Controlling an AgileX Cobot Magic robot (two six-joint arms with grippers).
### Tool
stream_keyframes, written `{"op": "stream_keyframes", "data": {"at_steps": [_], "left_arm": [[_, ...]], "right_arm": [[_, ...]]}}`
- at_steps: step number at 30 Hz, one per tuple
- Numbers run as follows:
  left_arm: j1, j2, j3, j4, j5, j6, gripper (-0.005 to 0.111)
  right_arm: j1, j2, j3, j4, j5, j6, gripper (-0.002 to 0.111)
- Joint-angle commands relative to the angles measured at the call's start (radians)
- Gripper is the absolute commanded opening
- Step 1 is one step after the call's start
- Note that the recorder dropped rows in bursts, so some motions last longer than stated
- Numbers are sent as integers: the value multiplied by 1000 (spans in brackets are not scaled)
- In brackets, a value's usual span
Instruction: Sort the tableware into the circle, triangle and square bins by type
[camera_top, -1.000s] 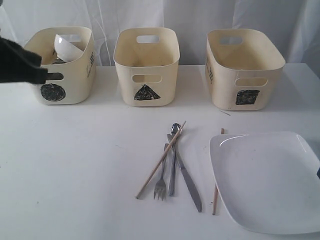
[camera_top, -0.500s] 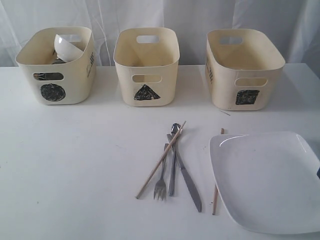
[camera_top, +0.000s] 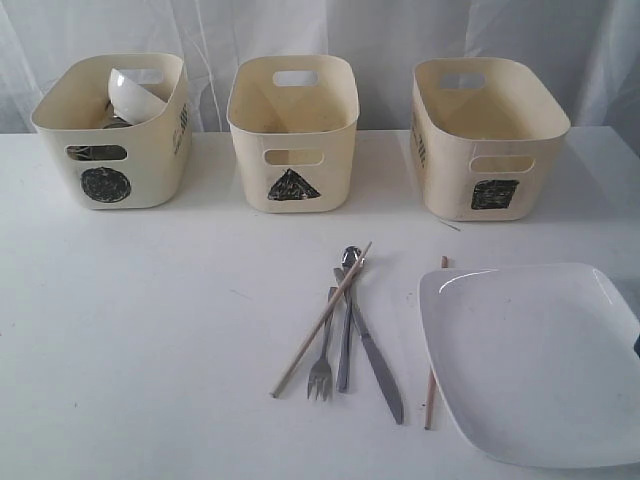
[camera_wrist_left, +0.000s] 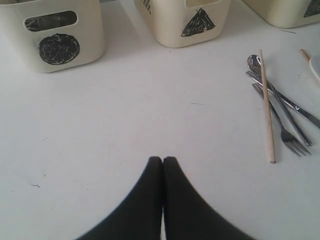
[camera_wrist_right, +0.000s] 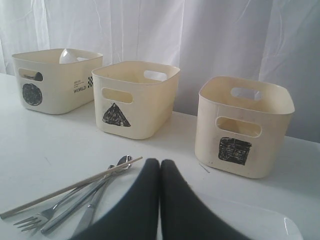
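Left wrist view — left gripper (camera_wrist_left: 162, 159) clenched; right wrist view — right gripper (camera_wrist_right: 159, 161) clenched too.

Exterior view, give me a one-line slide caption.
Circle bin holding a white bowl, triangle bin and square bin behind unsorted fork, spoon, knife, chopsticks and square plate.

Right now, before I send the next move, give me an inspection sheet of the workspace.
Surface: white table, no spills seen.
Job's things: white bowl in the circle bin; triangle bin and square bin show no contents from these views; fork, spoon, knife and one chopstick lie crossed in a pile; second chopstick partly under the square plate.
Clutter: thin short strand before the square bin.
Grippers: left gripper shut, empty; right gripper shut, empty.
Cables: nothing seen.
Surroundings: white curtain behind the bins.
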Motion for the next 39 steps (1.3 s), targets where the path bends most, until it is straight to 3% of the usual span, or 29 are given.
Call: {"op": "stream_keyframes", "data": {"at_steps": [1, 6, 15, 23, 26, 34, 39], "left_arm": [[-5, -36, 16, 12, -26, 0, 0], [-5, -167, 134, 28, -82, 94, 0], [-3, -463, 417, 28, -275, 99, 0], [8, -473, 421, 28, -229, 99, 0], [64, -473, 421, 28, -231, 99, 0], [291, -473, 421, 28, -231, 99, 0], [353, -473, 421, 28, -231, 99, 0]], "right_arm": [[-6, -3, 5, 2, -9, -3, 0], [-6, -3, 5, 2, -9, -3, 0], [-6, -3, 5, 4, -9, -3, 0], [-6, -3, 5, 2, -9, -3, 0], [-6, -3, 5, 2, -9, -3, 0], [-6, -3, 5, 2, -9, -3, 0], [-6, -3, 5, 2, -9, -3, 0]]}}
